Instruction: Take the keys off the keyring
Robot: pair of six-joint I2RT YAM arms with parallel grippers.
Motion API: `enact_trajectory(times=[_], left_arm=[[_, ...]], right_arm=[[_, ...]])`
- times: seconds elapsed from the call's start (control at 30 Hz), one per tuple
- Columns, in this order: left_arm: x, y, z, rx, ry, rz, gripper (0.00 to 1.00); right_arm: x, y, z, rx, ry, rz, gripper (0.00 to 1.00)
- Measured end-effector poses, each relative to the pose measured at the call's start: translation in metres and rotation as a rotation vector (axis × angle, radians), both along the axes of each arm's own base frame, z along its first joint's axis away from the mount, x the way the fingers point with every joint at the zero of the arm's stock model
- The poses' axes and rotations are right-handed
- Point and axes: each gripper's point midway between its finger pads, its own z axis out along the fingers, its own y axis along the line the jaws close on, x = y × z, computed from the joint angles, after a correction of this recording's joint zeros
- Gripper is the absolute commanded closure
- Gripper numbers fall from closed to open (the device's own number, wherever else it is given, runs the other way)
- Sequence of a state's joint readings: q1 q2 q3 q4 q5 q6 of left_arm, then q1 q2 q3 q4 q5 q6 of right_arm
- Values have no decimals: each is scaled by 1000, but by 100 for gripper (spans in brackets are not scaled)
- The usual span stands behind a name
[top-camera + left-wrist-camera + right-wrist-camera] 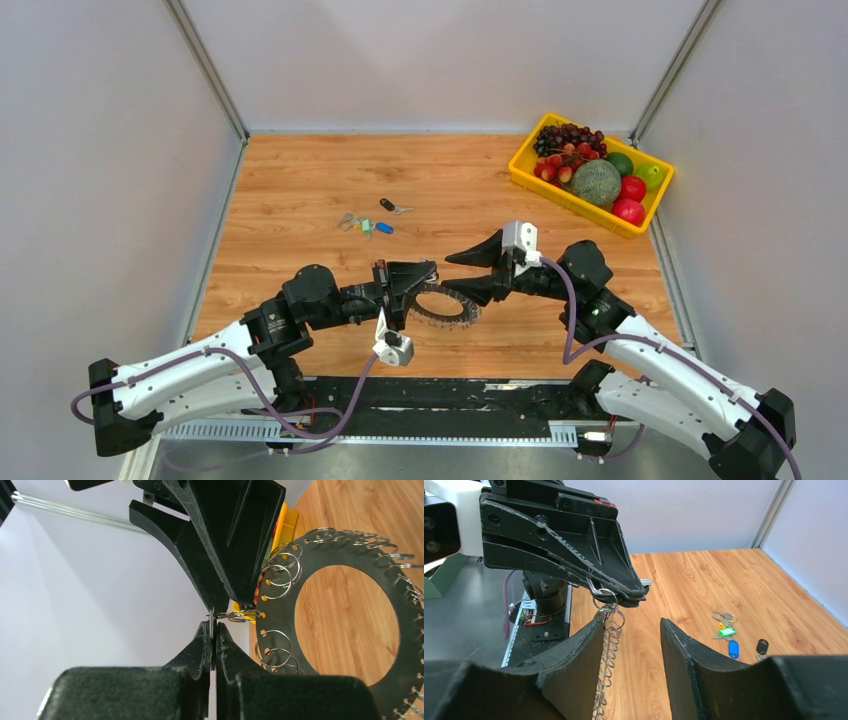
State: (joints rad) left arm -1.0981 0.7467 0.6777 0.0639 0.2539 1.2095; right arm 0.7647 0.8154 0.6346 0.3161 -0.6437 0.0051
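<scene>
The keyring (pixel 447 308) is a dark disc rimmed with small wire loops, held up well above the table between both arms. My left gripper (pixel 415 290) is shut on a thin dark key seen edge-on (pixel 214 630), which hangs from one small loop of the keyring (pixel 350 552). My right gripper (pixel 455 277) stands open at the same spot. In the right wrist view the keyring's edge (pixel 608 660) runs along the left finger (pixel 574 665), with a wide gap to the other finger. Loose keys (pixel 365 225) with coloured tags lie on the table farther back.
A yellow tray (pixel 520 170) of fruit stands at the back right. A black-headed key (pixel 393 207) lies near the tagged keys (pixel 725 630). Grey walls close in the wooden table (pixel 300 180) on three sides. The arm bases sit along the near edge.
</scene>
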Motion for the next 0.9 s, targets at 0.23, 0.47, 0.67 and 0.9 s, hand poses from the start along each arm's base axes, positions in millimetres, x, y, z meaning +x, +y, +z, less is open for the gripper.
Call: enact_trajectory(times=[0.23,0.47,0.67,0.9], left_arm=[[0,0,0,1,0,0,100],[0,0,0,1,0,-1,100],[-1,0,0,1,0,-4,100],[-1,-1,0,1,0,-7,100]], right_arm=[[-5,8,-3,-3,-3,41,53],[-14,20,-9,-15,-1,92,56],[-20,25,-13,-26,-3,117,46],[-22,23,-14,-34,-21,121,49]])
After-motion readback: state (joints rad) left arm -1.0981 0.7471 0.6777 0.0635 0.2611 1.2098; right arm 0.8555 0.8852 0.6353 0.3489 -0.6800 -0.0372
